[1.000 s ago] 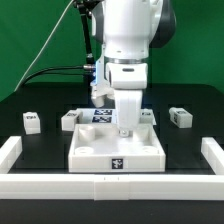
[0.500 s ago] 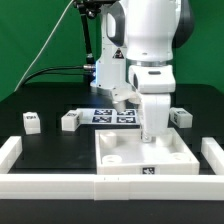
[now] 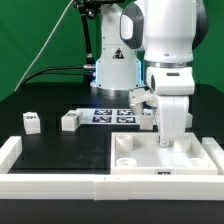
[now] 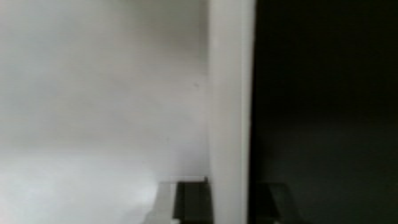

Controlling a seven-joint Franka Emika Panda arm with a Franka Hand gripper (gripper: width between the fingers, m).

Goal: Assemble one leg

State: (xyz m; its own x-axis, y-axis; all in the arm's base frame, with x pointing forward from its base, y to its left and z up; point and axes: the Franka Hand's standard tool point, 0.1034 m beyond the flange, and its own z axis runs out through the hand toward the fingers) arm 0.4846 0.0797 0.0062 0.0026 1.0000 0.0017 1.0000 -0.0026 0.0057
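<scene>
White rimmed panel (image 3: 135, 170) (smooth) in claw (image 3: 168, 142), cuboid leg (image 3: 69, 120) apart

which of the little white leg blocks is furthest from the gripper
The leg at the exterior view's far left, standing alone; the next leg sits nearer the gripper holding the panel.

Jaws hidden behind the arm's wrist (image 3: 172, 112); one leg (image 3: 148, 120) half-covered; wrist view's white surface (image 4: 98, 100) blurred.

You get a bright, evenly lit exterior view, with soft glare on the glossy white robot arm (image 3: 168, 40) above the matte black table (image 3: 50, 150). Your wrist view is blurred, pale beside darkness.
</scene>
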